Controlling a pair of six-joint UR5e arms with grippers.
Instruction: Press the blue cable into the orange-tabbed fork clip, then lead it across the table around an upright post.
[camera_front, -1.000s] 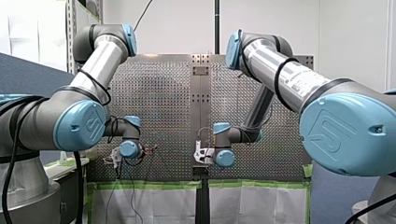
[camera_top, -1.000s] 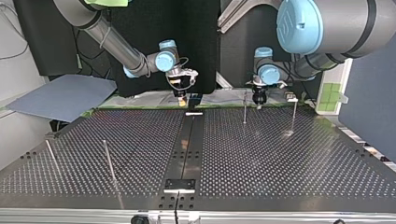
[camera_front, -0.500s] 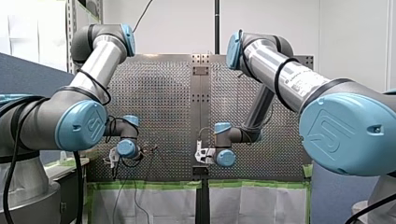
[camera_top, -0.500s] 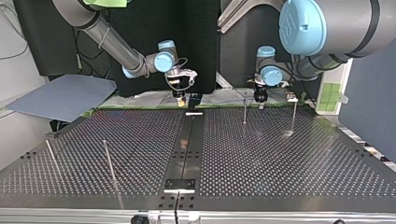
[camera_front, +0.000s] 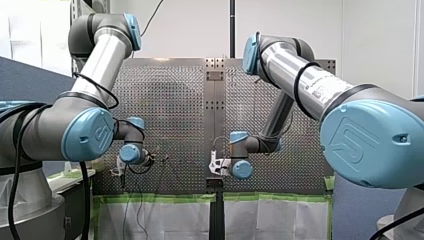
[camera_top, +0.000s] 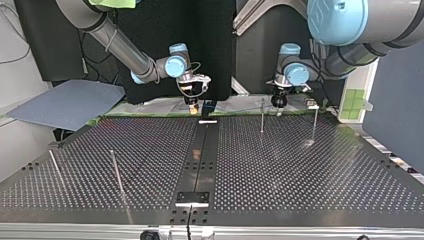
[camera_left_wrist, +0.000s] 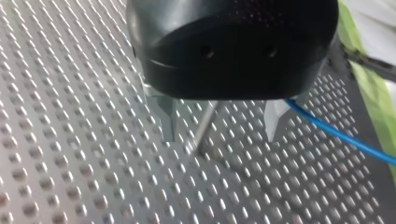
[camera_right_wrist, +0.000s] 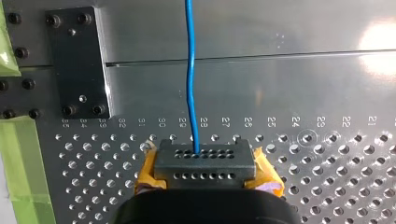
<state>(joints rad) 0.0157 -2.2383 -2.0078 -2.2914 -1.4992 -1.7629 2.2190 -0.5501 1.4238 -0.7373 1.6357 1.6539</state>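
Perforated table (camera_top: 300, 170) — upright posts (camera_top: 262, 116), black plate (camera_top: 192, 197)

Your right gripper (camera_right_wrist: 205, 161) ends in a dark block (camera_right_wrist: 219, 164) with little holes, yellow on both sides. The blue cable (camera_right_wrist: 190, 84) meets that block and runs far ahead over the table (camera_right_wrist: 327, 93). A black plate (camera_right_wrist: 77, 60) and green tape (camera_right_wrist: 18, 158) lie to one side.

Light is being reflected softly by the brushed, perforated metal of the counter (camera_right_wrist: 327, 79), edged with matt green tape (camera_right_wrist: 18, 177). The blue cable (camera_right_wrist: 190, 84) is being shown as smooth, glossy plastic, the upright post (camera_left_wrist: 205, 123) as thin polished metal.
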